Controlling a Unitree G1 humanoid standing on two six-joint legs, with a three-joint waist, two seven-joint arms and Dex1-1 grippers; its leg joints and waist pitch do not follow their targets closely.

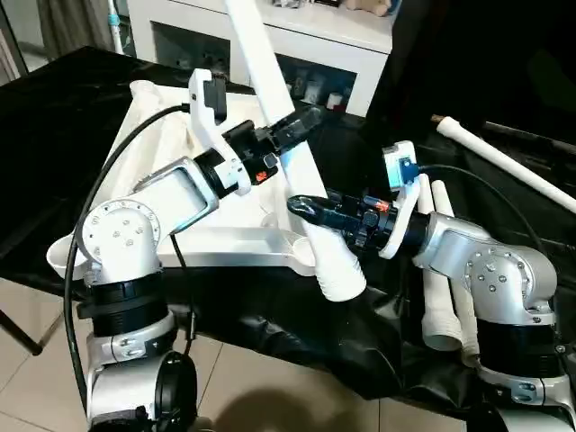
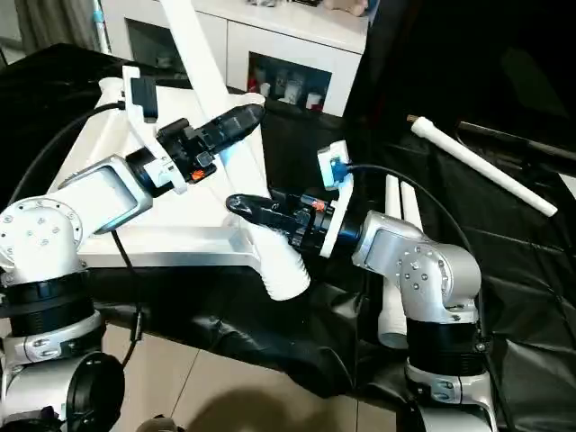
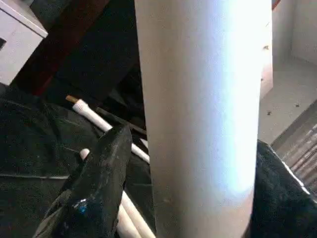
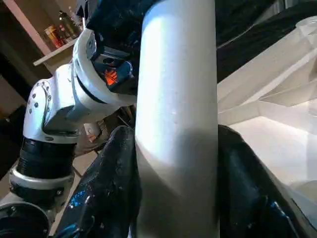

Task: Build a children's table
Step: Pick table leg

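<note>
The right pincer (image 1: 306, 209) pinches a white leg (image 1: 297, 153) near its ribbed end. The left pincer (image 1: 301, 121) stands higher on the same leg, with fingers on both sides, but a firm grip cannot be told. Probably two holds keep the tilted leg steady over the corner socket of the table top (image 1: 162, 144). Three more legs lie right of this top: two together (image 1: 445, 297) and one apart (image 1: 504, 157).

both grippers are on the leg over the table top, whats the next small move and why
Probably close the left gripper on the leg where it is, so that the right can let go and re-grip. The right gripper clamps the leg low, the left gripper brackets it higher, and the ribbed lower end hangs just past the top's near edge, not seated.
</note>
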